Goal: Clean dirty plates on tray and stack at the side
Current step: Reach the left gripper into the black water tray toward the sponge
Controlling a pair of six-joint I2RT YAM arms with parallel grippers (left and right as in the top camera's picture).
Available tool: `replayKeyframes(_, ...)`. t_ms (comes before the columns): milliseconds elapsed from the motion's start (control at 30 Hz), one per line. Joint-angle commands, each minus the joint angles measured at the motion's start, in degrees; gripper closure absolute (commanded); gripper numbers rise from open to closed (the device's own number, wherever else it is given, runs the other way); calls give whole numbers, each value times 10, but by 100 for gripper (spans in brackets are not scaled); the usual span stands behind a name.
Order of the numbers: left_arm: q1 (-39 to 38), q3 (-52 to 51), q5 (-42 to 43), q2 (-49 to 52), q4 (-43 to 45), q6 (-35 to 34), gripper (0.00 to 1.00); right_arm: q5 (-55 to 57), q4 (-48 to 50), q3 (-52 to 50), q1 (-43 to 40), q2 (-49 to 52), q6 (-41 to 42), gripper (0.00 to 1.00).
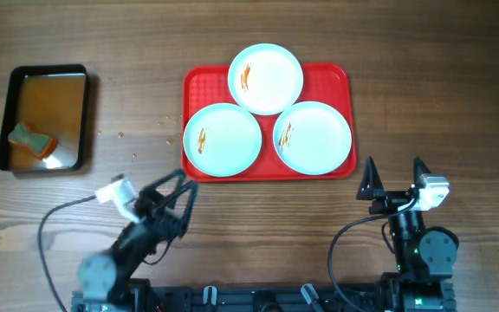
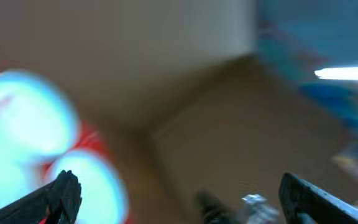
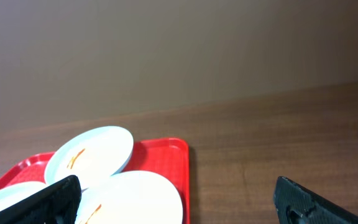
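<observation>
Three pale blue plates with orange streaks lie on a red tray (image 1: 336,74): one at the back (image 1: 266,79), one front left (image 1: 222,139), one front right (image 1: 314,137). My left gripper (image 1: 177,188) is open and empty, just off the tray's front left corner. Its wrist view is blurred; it shows plates (image 2: 23,118) and a bit of the tray (image 2: 91,135) at the left between open fingers (image 2: 179,196). My right gripper (image 1: 394,178) is open and empty, right of the tray's front right corner. Its wrist view shows the tray (image 3: 166,155) and plates (image 3: 132,196).
A black pan (image 1: 43,119) with brown liquid and a green-orange sponge (image 1: 31,140) sits at the far left. Small crumbs (image 1: 121,135) lie on the wood between pan and tray.
</observation>
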Motion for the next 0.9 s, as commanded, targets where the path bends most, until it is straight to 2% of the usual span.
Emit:
replayKeyframes(0,4,20,-70,-6,28,-70,0,6,2,0,-2,0,-8,0)
replayKeyframes(67,9,87,-136,10,-82,20,0,6,2,0,-2,0,-8,0)
replayKeyframes(133,9,165,-201,46,-222,82,1,6,2,0,-2,0,-8,0)
replayKeyframes(233,9,353,-339,199,-493,182,1,6,2,0,-2,0,-7,0)
replayKeyframes(267,9,424,-396,271,-585,198,1,6,2,0,-2,0,-8,0)
replayKeyframes(367,9,575,-488,447,-768,214,0,6,2,0,-2,0,-8,0)
replayKeyframes(433,9,628,-489,525,-805,214,0,6,2,0,-2,0,-8,0)
replayKeyframes(533,12,667,-474,610,-800,225,0,6,2,0,-2,0,-8,0)
replayKeyframes(633,47,721,-466,700,-813,240,0,6,2,0,-2,0,-8,0)
replayKeyframes(767,154,798,-476,823,-806,254,0,6,2,0,-2,0,-8,0)
replayKeyframes(867,240,808,-427,892,-739,245,0,6,2,0,-2,0,-8,0)
